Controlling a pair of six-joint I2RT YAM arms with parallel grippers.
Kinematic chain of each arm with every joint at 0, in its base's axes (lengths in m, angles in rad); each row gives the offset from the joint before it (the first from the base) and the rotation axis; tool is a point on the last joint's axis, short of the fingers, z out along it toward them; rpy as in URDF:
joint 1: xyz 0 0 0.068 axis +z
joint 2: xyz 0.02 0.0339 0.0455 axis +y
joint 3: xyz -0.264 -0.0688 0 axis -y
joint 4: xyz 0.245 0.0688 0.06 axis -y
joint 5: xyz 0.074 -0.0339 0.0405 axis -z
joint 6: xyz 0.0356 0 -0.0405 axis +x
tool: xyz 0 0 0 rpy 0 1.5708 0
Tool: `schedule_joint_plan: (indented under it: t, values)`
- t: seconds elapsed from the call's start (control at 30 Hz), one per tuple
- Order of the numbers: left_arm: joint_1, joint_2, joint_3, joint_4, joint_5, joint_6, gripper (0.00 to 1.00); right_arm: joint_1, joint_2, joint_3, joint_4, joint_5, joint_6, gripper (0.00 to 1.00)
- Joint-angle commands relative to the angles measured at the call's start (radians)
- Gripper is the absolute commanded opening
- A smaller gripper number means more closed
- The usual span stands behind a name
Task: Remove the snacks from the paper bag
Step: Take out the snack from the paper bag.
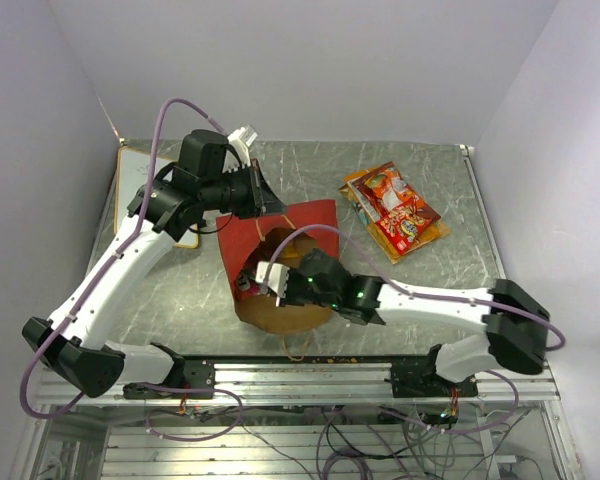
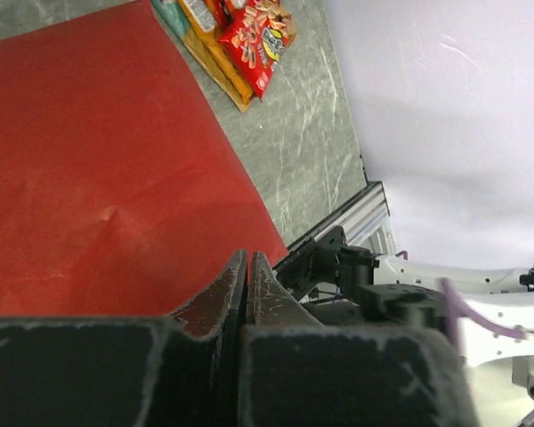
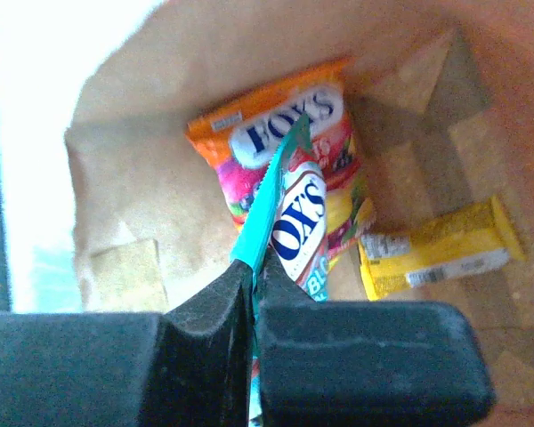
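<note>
The paper bag [image 1: 298, 228] lies on its side mid-table, red outside, with its brown mouth [image 1: 285, 310] facing the near edge. My left gripper [image 1: 264, 196] is shut, holding up the bag's string handle; the left wrist view shows the red paper [image 2: 98, 160] at its closed tips [image 2: 247, 258]. My right gripper [image 1: 264, 274] reaches into the mouth and is shut [image 3: 254, 267] on the edge of a teal Fox's packet [image 3: 295, 222]. An orange Fox's packet [image 3: 249, 133] and a yellow packet [image 3: 440, 249] lie deeper in the bag. A pile of red and orange snacks [image 1: 395, 210] lies on the table to the right.
A white board with a brown rim [image 1: 140, 180] lies at the far left by the left arm. An aluminium rail [image 1: 310, 375] runs along the near edge. White walls close in the table at the back and sides.
</note>
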Motion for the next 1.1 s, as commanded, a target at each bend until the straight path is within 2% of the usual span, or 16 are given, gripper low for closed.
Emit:
schedule_joint_plan:
  t: [0.0,0.1,0.23,0.43,0.53,0.6,0.63,0.77,0.87,0.93,1.07]
  values:
    - [0.017,-0.05,0.011,0.007,-0.099,-0.014,0.07,0.004,-0.169,0.048,-0.125,-0.136,0.064,0.0]
    - [0.024,-0.068,0.006,-0.011,-0.147,-0.005,0.07,0.003,-0.27,0.091,-0.206,-0.17,0.065,0.0]
    - [0.032,-0.075,-0.005,-0.04,-0.174,0.008,0.07,0.002,-0.377,0.231,-0.386,-0.213,-0.05,0.0]
    - [0.04,-0.09,-0.041,-0.024,-0.161,-0.014,0.07,0.001,-0.446,0.455,-0.521,-0.112,-0.185,0.0]
    - [0.043,-0.092,-0.035,-0.033,-0.165,-0.009,0.07,0.001,-0.455,0.55,-0.536,-0.057,-0.24,0.0]
    - [0.044,-0.09,-0.028,-0.047,-0.171,0.001,0.07,0.001,-0.473,0.549,-0.495,0.019,-0.285,0.0]
    - [0.045,-0.089,-0.025,-0.053,-0.175,0.006,0.07,0.002,-0.488,0.524,-0.45,0.107,-0.307,0.0]
    - [0.049,-0.093,-0.022,-0.068,-0.178,0.014,0.07,-0.003,-0.539,0.37,-0.154,0.413,-0.397,0.0]
    - [0.051,-0.094,-0.028,-0.068,-0.164,0.01,0.07,-0.053,-0.507,0.332,-0.004,0.544,-0.437,0.0]
    - [0.051,-0.097,-0.04,-0.059,-0.149,0.001,0.07,-0.164,-0.459,0.349,0.021,0.551,-0.357,0.0]
    - [0.051,-0.097,-0.054,-0.042,-0.129,-0.011,0.07,-0.392,-0.376,0.38,0.003,0.456,-0.193,0.0]
